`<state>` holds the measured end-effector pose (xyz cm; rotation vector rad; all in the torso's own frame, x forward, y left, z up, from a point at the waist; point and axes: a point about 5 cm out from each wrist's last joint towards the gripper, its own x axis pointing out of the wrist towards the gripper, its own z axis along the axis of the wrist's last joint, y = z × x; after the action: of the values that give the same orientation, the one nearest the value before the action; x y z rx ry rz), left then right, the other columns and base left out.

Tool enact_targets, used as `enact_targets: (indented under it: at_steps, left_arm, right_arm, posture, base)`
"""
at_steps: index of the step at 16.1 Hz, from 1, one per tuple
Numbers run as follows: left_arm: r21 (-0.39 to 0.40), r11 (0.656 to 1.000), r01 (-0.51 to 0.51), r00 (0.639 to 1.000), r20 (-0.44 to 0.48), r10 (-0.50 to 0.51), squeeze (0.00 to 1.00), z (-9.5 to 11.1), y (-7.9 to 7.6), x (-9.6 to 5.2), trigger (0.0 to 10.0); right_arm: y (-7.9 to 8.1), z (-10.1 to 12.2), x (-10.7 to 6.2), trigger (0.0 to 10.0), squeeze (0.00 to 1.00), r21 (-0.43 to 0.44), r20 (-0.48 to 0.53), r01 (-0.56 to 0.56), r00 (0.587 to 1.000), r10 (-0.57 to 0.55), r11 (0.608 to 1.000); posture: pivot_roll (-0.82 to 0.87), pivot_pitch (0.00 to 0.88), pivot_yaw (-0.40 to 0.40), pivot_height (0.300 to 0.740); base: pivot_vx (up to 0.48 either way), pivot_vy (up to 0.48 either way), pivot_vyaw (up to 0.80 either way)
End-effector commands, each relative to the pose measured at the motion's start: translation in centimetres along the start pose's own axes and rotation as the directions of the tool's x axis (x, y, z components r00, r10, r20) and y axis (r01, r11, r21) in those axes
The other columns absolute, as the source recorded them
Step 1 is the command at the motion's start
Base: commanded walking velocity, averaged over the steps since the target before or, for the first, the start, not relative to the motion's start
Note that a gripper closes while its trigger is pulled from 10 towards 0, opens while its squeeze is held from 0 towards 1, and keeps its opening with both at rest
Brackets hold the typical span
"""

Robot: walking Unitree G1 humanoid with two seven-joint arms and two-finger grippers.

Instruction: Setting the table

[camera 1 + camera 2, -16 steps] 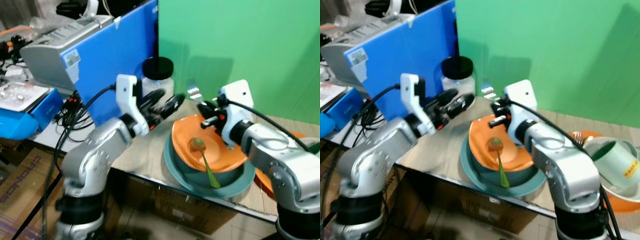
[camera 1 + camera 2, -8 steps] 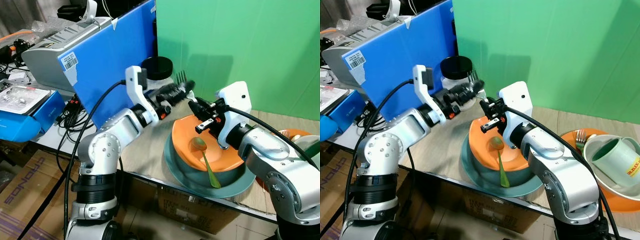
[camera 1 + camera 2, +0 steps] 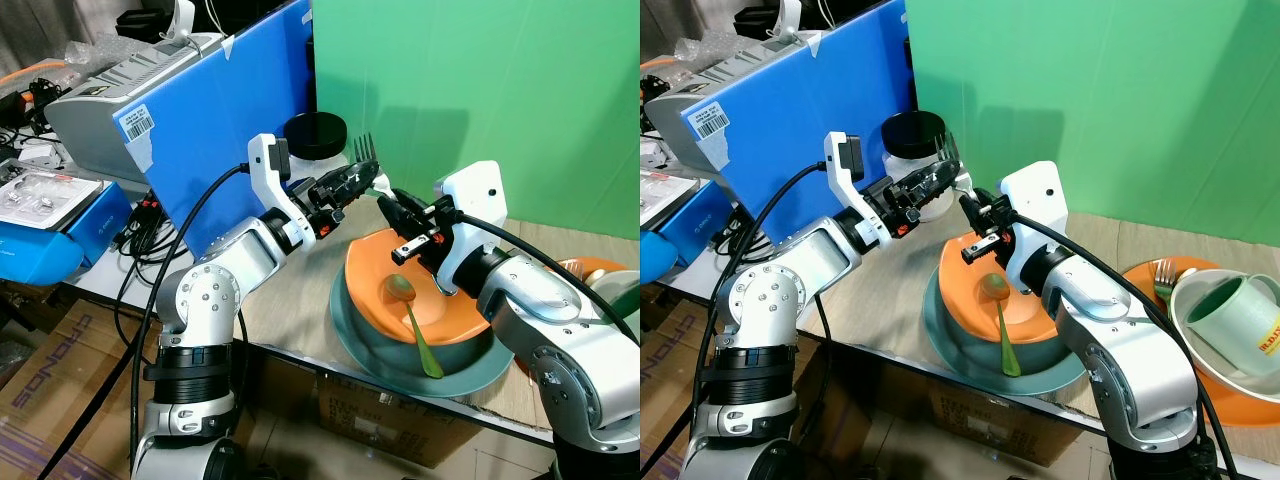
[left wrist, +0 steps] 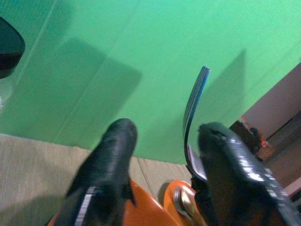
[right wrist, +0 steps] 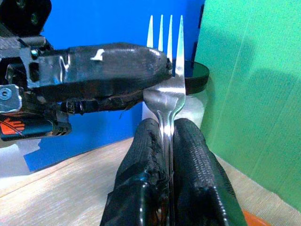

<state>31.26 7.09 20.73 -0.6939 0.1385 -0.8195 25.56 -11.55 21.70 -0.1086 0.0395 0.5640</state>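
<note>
Green backdrop stands behind the table (image 3: 300, 310). Above the orange bowl's (image 3: 440, 300) rim, the right gripper (image 5: 164, 141) is clamped on the fork (image 5: 165, 70) by its handle, tines up. The left gripper (image 4: 160, 155) is spread around the fork's head. Thin, stiff, slick steel: best pinched flat on the neck.

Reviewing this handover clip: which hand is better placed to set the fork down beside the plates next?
The right hand, probably: its fingers are shut on the fork handle, above the orange plate. The left hand is open, one finger against the fork's neck.
</note>
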Motion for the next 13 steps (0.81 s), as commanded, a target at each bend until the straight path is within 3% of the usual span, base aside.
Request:
enact_targets:
  at_steps: [1, 7, 8, 9, 13]
  left_arm:
    - [0.021, 0.999, 0.041, 0.999, -0.012, -0.040, 0.00, 0.2, -0.7, 0.1, 0.0]
    - [0.023, 0.997, 0.072, 0.997, -0.031, -0.072, 0.00, -0.1, -1.1, -0.3, 0.0]
    - [0.023, 0.997, 0.073, 0.997, -0.032, -0.072, 0.00, -0.1, -1.1, -0.3, 1.3]
    - [0.032, 0.997, 0.074, 0.997, -0.040, -0.073, 0.00, -0.2, -1.1, -0.5, 10.0]
    - [0.006, 0.987, 0.158, 0.986, -0.046, -0.158, 0.00, -0.3, -2.3, -2.0, 10.0]
  right_arm:
    - [0.4, 0.3, 0.0, 0.0, 0.00, -0.007, 0.020, -0.025, 0.999, 0.025, 1.000]
    - [0.5, 0.0, 0.1, 0.0, 0.00, -0.017, 0.009, -0.023, 1.000, 0.023, 1.000]
    - [0.4, 0.0, 0.1, 0.0, 0.00, -0.018, 0.005, -0.018, 1.000, 0.018, 1.000]
    - [0.2, -0.2, 0.2, 0.0, 0.00, -0.017, -0.007, 0.007, 1.000, -0.007, 1.000]
    - [-1.6, -0.7, 0.5, 0.0, 0.00, 0.011, -0.042, 0.142, 0.989, -0.142, 0.990]
  posture:
    - [0.04, 0.000, 0.093, 0.740]
    - [0.04, 0.000, 0.091, 0.740]
    - [0.04, 0.000, 0.091, 0.740]
    - [0.04, 0.000, 0.094, 0.740]
    - [0.04, 0.000, 0.089, 0.740]
  base:
    - [0.000, 0.000, 0.00]
    - [0.000, 0.000, 0.00]
    - [0.000, 0.000, 0.00]
    - [0.000, 0.000, 0.00]
    - [0.000, 0.000, 0.00]
